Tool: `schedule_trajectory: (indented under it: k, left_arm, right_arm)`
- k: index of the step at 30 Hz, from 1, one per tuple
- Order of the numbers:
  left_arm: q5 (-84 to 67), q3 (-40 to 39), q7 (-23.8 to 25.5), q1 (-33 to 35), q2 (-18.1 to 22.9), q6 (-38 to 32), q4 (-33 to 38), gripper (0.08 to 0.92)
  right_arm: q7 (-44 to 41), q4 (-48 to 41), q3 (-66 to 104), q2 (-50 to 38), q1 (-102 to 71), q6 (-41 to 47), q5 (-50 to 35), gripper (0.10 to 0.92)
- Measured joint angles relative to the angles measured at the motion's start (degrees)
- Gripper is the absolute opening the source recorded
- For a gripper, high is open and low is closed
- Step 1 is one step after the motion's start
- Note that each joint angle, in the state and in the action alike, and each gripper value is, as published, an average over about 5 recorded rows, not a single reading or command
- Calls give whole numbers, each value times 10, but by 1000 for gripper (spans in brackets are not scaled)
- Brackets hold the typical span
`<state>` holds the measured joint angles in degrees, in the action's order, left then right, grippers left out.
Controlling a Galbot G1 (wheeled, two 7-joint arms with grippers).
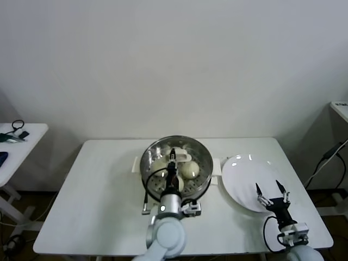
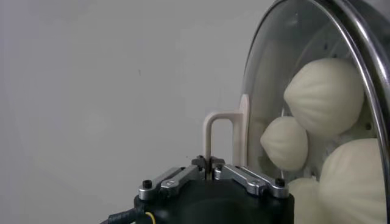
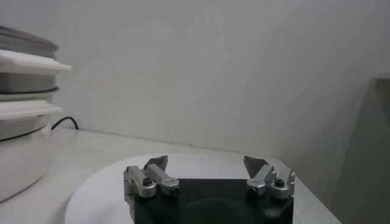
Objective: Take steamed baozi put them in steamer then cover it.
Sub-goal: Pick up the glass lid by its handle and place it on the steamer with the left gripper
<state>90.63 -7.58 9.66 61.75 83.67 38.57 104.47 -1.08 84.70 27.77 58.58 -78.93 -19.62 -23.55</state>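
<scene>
The steamer [image 1: 202, 157] stands mid-table on its white pot base [image 3: 24, 140]. Steamed baozi [image 1: 190, 169] lie inside it and show through the glass in the left wrist view as cream buns [image 2: 323, 91]. The cover [image 2: 292, 36], clear glass with a metal rim, sits over the steamer basket. My left gripper [image 1: 173, 159] is shut on the cover's white handle [image 2: 219, 137], the jaws pinching its thin bar [image 2: 209, 164]. My right gripper [image 1: 270, 190] hangs open and holds nothing, low over the white plate at the right.
A flat white plate [image 1: 242, 174] lies right of the steamer, under the right gripper [image 3: 207, 165]. A black cord [image 1: 145, 202] trails off the pot's back right. A small side table [image 1: 22, 138] stands far left, and cables [image 1: 326, 160] hang at far right.
</scene>
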Motion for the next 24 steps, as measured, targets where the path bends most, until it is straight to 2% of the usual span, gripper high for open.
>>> schedule_trajectory:
  k: [6,16,24]
  left_arm:
    - [-14,-5,-9,-1,-3,-2,2,160]
    - [-52,-12,-17,6,-16,-5,23,442]
    - [-102,-7,-31,19,-41,-5,67,667]
  right_arm:
    - [-1,3,0,1,1,1,1,823]
    - [-5,6,0,1,5,5,2,823]
    - [-5,8,-5,0,7,14,0,823]
